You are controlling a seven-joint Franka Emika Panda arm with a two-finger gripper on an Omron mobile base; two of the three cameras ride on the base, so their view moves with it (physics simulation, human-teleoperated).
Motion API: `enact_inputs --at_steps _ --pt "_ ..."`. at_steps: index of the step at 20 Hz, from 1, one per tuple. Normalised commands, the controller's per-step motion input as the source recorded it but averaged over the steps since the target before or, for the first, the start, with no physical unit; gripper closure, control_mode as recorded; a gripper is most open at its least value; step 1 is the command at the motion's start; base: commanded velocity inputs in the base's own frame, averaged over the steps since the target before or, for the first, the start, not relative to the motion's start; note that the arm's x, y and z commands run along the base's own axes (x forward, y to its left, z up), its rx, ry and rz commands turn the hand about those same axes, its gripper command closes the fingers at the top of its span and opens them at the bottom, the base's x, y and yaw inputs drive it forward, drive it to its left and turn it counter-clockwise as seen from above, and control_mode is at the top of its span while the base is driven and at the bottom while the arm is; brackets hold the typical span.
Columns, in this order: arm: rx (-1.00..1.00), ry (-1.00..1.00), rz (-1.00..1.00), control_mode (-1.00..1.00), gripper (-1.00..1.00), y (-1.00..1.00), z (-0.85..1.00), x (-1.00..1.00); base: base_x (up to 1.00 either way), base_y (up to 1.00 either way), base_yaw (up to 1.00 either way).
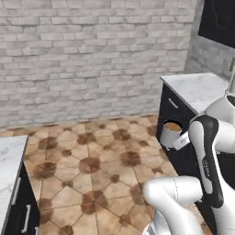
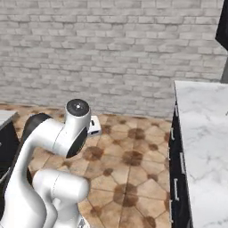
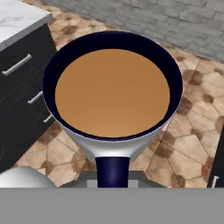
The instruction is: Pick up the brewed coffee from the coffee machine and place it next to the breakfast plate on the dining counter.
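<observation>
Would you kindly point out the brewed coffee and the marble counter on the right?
brewed coffee (image 3: 112, 92), hand view, on the brown liquid surface.
marble counter (image 2: 205, 133), right base view, on its bare white top.

I counted one mug of coffee, two marble counters, one brick wall.

The small grey cylindrical mug of brown coffee, held just above the dark fingers, looks like smooth, faintly glossy ceramic or metal, dark inside, its liquid flat and matt. Beyond the fingers lies a floor of tan and brown patterned tiles with a dull finish, backed by a rough, matt grey-white brick wall. To the side, the white grey-veined marble surface looks polished, over smooth black cabinet fronts with metal handles.
</observation>
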Motion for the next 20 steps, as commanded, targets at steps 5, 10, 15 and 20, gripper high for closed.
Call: enact_inputs --at_steps 5,10,15,20 --pt "0.00 0.00 0.00 1.00 1.00 0.00 0.00 0.00 0.28 0.00 0.83" --pt "0.00 0.00 0.00 1.00 1.00 0.00 0.00 0.00 0.56 -0.17 0.77" --pt "0.00 0.00 0.00 1.00 1.00 0.00 0.00 0.00 0.68 -0.30 0.77" --pt "0.00 0.00 0.00 1.00 1.00 0.00 0.00 0.00 0.67 -0.38 0.76"
